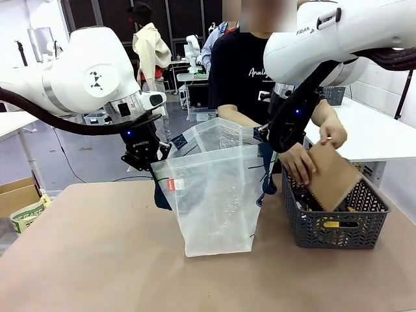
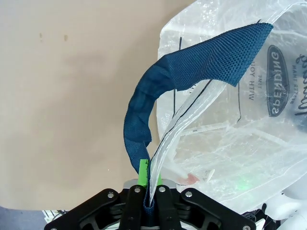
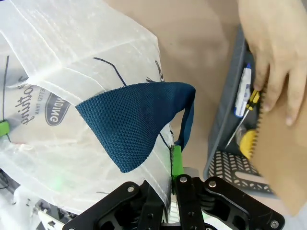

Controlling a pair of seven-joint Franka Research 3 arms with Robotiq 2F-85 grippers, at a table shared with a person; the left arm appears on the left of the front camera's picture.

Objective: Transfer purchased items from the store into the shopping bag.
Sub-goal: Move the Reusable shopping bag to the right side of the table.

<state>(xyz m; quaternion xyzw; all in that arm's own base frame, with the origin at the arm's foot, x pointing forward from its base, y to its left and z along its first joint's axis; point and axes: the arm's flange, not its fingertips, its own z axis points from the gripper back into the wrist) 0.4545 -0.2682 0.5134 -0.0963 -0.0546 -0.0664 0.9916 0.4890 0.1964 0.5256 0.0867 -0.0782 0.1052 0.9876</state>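
Shopping bag (image 1: 214, 195) stands upright on table (image 1: 97, 260), just beside basket (image 1: 338, 237). Rim is clenched each side by left end effector (image 2: 148, 184) and right end effector (image 3: 171, 167). Film judged light, limp and slippery; best held at strap seams.

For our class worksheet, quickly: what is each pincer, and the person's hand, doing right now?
Left pincer: closed on the shopping bag rim.
Right pincer: closed on its opposite rim.
Person's hand: holding the tan notebook.

Right claw (image 3: 171, 168) on shopping bag (image 3: 67, 57) rim
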